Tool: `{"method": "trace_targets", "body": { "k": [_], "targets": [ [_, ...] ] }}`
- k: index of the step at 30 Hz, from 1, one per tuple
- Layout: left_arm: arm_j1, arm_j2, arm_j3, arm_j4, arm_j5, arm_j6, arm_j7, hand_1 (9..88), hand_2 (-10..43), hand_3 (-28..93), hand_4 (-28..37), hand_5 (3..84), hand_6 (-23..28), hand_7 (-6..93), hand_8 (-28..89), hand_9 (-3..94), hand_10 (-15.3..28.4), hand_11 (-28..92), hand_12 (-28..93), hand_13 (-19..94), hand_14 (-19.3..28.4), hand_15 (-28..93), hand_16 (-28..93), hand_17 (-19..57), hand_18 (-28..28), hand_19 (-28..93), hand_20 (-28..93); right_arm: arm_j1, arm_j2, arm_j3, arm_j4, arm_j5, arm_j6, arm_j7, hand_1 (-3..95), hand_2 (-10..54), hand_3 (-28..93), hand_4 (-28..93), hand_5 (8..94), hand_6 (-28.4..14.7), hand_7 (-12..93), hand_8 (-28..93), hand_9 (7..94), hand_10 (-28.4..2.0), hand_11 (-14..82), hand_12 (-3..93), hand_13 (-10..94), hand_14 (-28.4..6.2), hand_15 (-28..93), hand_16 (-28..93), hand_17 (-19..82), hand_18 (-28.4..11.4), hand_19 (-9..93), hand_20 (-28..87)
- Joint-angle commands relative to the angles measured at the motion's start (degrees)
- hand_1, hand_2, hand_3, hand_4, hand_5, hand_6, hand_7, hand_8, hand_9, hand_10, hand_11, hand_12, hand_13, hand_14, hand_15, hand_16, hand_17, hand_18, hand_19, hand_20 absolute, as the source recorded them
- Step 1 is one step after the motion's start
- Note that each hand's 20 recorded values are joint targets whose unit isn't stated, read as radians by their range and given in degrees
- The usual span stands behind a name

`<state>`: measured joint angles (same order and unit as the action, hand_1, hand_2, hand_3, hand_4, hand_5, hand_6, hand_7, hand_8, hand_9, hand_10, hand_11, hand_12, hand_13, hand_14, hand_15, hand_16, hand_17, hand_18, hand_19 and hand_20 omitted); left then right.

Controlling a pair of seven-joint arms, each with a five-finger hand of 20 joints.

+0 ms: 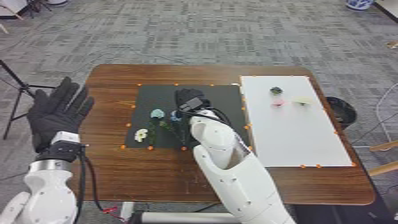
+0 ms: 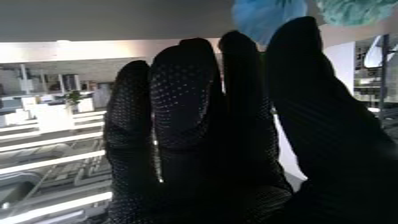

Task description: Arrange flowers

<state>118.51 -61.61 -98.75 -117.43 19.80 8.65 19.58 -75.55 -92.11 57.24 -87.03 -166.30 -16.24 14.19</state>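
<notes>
- My right robot hand (image 1: 188, 94) is over the dark mat (image 1: 224, 94), its arm coming in from the bottom edge of the head view.
- That hand is released: in the right wrist view my right robot hand (image 2: 191, 172) has its fingers straight, with the thumb held a little apart from them.
- In the wrist view I see the blue flower (image 2: 266, 16) near the tips of my thumb and fingers; I cannot tell whether they touch it.
- Just beside that bloom is the pale teal flower (image 2: 355, 10). In the head view both heads lie on the mat, close together, with green stems running from them toward the mat's near edge.
- I have a white flower (image 1: 140, 135) near the mat's near left corner.
- To the right of the mat is the white board (image 1: 298, 137). Toward its far end I see a dark green flower (image 1: 276, 90), a pink flower (image 1: 278, 102) nearer me, and a cream flower (image 1: 303, 100) to the right of the pink one.
- My left robot hand (image 1: 59, 117) is also released, its fingers straight and slightly spread, beside the left edge of the worktop (image 1: 133, 172).
- Small orange markers (image 1: 150, 148) sit along the edges of the mat and the board.
- On the floor past the worktop's right edge stands a black bin (image 1: 341, 112).
</notes>
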Motion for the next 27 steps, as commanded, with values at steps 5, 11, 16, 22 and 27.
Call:
{"method": "trace_targets", "body": {
  "k": [5,11,16,22,27],
  "targets": [
    [0.84,-0.01,0.25,-0.4,-0.15,-1.13,0.11,24.0,16.3,65,-28.3,39.2,7.6,11.4,-10,30.9,12.8,16,6,24,13.9,19,-4,-6.7,14.2,35,8,-1.62,-0.94,0.35,-0.17,-2.03,-0.24,-1.01,55.5,-9.5,59,-28,70.9,-1.5,18,-6,67.3,-12.3,13.3,14.5,74,-6.0,63,28,38,-21.1,80,29],
    [0.36,0.27,0.95,-0.25,-0.28,-1.1,0.26,24.0,16.3,65,-28.3,39.2,7.7,11.4,-10,30.9,12.9,16,6,24,13.9,19,-4,-6.6,14.1,35,8,-1.81,-1.82,1.02,1.26,-3.16,1.14,-2.24,62.3,-9.5,49,-28,73.3,-1.0,22,-1,68.7,-10.4,14.0,14.7,74,-5.9,63,28,38,-20.9,80,30],
    [-0.41,0.46,1.44,0.14,-0.2,-1.42,-0.03,23.9,16.3,65,-28.3,39.2,7.6,11.4,-10,30.9,12.9,16,6,24,13.9,19,-4,-6.7,14.1,35,8,-1.6,-1.48,1.08,2.06,-2.52,4.73,-1.56,62.7,-9.5,55,-28,75.0,-0.1,35,3,72.1,-9.3,13.6,17.2,75,-5.5,63,29,38,-20.7,80,32],
    [-0.01,0.55,1.13,0.05,-0.21,-1.26,0.03,23.9,16.2,66,-28.3,39.1,7.6,11.3,-10,30.9,13.0,16,6,24,14.0,19,-4,-6.6,14.1,35,8,-1.11,-0.33,0.26,0.97,-0.85,7.81,-0.81,62.5,-9.5,59,-28,75.9,-0.2,39,6,75.0,-8.7,9.8,21.9,76,-5.0,61,33,39,-20.4,80,33],
    [-0.1,0.69,1.27,0.07,-0.28,-1.35,-0.19,24.0,16.2,66,-28.3,39.0,7.5,11.4,-10,30.9,12.9,16,6,24,14.1,19,-3,-6.6,14.1,35,8,-1.13,0.06,-1.06,-1.39,0.93,7.55,-1.91,61.8,-9.5,61,-28,75.9,-0.3,39,6,75.3,-8.8,9.4,22.4,76,-5.0,62,32,39,-20.5,80,33]
  ]
}}
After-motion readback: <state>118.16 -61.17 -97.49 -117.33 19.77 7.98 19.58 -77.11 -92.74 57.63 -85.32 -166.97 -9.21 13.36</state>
